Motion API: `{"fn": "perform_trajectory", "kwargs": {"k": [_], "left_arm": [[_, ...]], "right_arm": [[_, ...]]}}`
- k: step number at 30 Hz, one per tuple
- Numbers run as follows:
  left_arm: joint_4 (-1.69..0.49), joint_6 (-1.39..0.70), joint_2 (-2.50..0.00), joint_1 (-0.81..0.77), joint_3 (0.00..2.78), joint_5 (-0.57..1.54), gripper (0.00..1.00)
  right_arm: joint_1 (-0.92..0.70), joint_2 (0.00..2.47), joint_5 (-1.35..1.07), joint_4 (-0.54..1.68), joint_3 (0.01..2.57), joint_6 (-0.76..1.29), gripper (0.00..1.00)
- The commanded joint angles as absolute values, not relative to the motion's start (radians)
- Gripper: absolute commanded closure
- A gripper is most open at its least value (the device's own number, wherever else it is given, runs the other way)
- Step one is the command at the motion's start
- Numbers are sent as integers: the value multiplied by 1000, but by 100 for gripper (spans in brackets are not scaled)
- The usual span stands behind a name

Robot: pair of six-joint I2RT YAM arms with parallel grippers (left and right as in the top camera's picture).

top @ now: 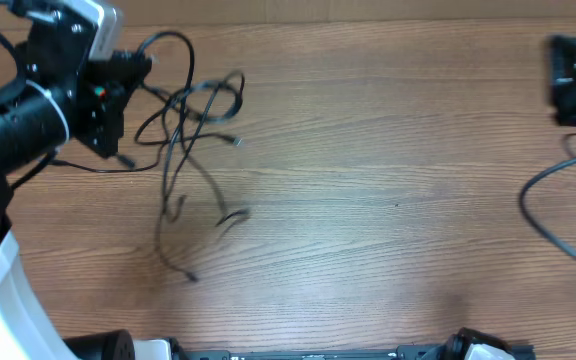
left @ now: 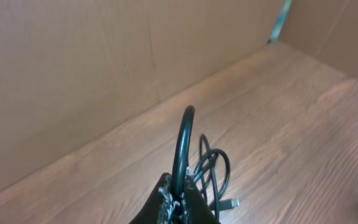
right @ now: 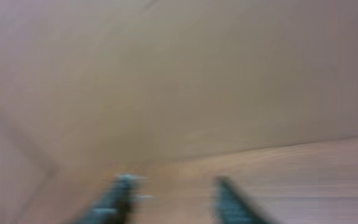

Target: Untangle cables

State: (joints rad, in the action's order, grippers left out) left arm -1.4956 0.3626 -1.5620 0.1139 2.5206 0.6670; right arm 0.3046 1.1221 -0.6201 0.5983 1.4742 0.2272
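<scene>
Thin black cables (top: pixel 193 130) hang in tangled loose loops above the wooden table at the far left, with small metal plug ends spread out below them. My left gripper (top: pixel 138 62) is at the top of the tangle, shut on a loop of black cable (left: pixel 182 143) that arches up from its fingers (left: pixel 180 193). More loops and a metal plug (left: pixel 232 203) hang just beyond the fingers. My right gripper (right: pixel 173 196) is open and empty, blurred, facing a cardboard wall; its arm (top: pixel 573 80) is at the far right edge.
Cardboard walls (left: pixel 73 74) enclose the back of the wooden table (top: pixel 388 200). A thicker black robot cable (top: pixel 548 215) curves along the right edge. The left arm's white base (top: pixel 8 300) stands at the front left.
</scene>
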Motion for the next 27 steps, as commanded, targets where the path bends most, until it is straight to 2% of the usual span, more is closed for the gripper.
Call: {"fn": "perform_trajectory", "kwargs": {"k": [1, 2, 3, 8, 11, 16, 27], "left_arm": [[-1449, 244, -1617, 117, 2524, 714, 96], [-1431, 211, -1633, 115, 2524, 728, 96], [-1417, 185, -1649, 110, 2524, 754, 96], [-1387, 148, -1701, 80, 2524, 922, 96], [-1388, 133, -1711, 12, 2524, 939, 96], [-1388, 98, -1710, -59, 2524, 938, 96], [-1415, 96, -1711, -107, 2524, 884, 96]], "right_arm": [[165, 1118, -728, 640, 1500, 141, 26], [109, 1118, -727, 662, 1500, 98, 15], [62, 1119, -726, 680, 1500, 61, 11], [-163, 1149, -697, 740, 1499, -88, 9], [-326, 1217, -577, 776, 1499, -198, 9], [-433, 1314, -488, 845, 1499, -383, 11], [-477, 1391, -445, 809, 1511, -393, 13]]}}
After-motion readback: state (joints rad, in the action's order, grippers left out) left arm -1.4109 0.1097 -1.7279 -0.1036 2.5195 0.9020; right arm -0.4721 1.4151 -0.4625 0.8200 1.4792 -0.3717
